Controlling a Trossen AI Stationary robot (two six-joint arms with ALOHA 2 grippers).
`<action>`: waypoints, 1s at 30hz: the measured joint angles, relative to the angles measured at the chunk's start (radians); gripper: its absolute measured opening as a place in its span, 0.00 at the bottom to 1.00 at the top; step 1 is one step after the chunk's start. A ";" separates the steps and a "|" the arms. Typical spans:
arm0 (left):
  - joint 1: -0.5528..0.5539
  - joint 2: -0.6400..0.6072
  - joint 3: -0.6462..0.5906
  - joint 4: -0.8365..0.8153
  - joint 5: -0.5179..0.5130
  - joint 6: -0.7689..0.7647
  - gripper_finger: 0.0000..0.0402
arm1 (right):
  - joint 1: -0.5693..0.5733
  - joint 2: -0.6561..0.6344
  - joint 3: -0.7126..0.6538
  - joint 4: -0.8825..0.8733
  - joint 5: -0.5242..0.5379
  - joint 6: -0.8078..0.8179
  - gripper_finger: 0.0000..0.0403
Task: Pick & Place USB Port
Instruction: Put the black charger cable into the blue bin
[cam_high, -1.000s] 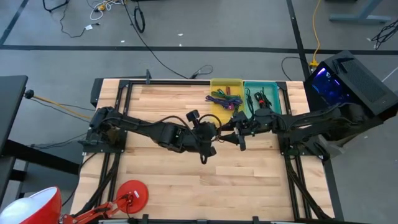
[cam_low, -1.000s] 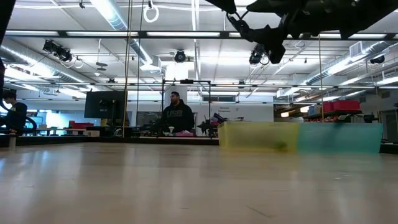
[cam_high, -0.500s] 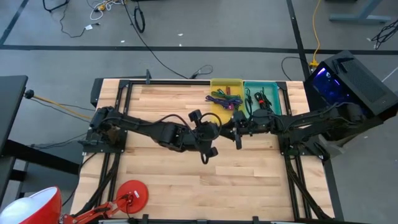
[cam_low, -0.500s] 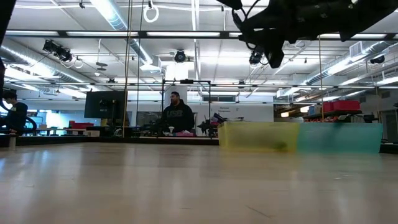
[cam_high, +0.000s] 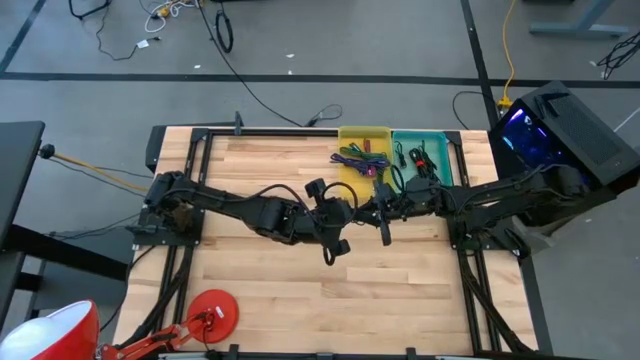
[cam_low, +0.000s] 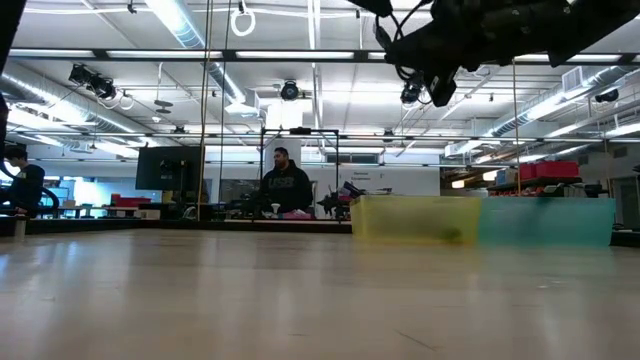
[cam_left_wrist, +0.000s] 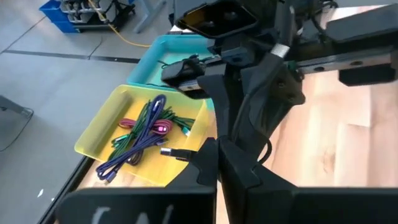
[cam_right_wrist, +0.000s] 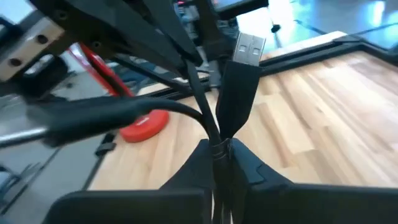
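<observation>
A black USB cable with a metal plug (cam_right_wrist: 249, 45) hangs in the air over the middle of the table, between my two grippers. My right gripper (cam_right_wrist: 219, 152) comes from the table's right and is shut on it just behind the plug body (cam_right_wrist: 239, 93). My left gripper (cam_high: 348, 208) comes from the left, tip to tip with the right gripper (cam_high: 374, 206), and is shut too. In the low view my right gripper hangs high above the tabletop. The rest of the cable (cam_right_wrist: 124, 111) loops off toward the left arm. My left gripper is shut on the thin cable (cam_right_wrist: 196, 71) a short way from the plug, coming level from the table's left; its own fingers (cam_left_wrist: 208, 165) hide the place of contact in its wrist view. My right gripper pinches the cable (cam_right_wrist: 217, 140) between its two fingers just behind the plug body, level from the table's right. The plug stands out beyond the fingertips, clear of the table.
A yellow tray (cam_high: 385, 133) with purple and green cables and a teal tray (cam_high: 445, 140) with black items stand at the far edge, right of centre. A red disc (cam_high: 213, 312) lies near the front left. A person sits in the room beyond the table.
My right gripper has stayed about where it was, by the left gripper, and has shut on the cable behind the plug. The cable stays lifted clear of the table.
</observation>
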 joint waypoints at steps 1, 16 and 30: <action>0.001 0.000 0.000 -0.001 0.000 0.000 0.01 | 0.000 0.000 0.001 -0.008 0.014 0.001 0.03; -0.031 -0.001 0.001 -0.424 -0.098 -0.229 0.13 | -0.210 -0.131 0.000 -0.387 0.111 -0.012 0.03; -0.167 -0.007 -0.070 -0.891 -0.368 -0.718 0.14 | -0.542 -0.326 0.000 -0.758 0.131 -0.049 0.03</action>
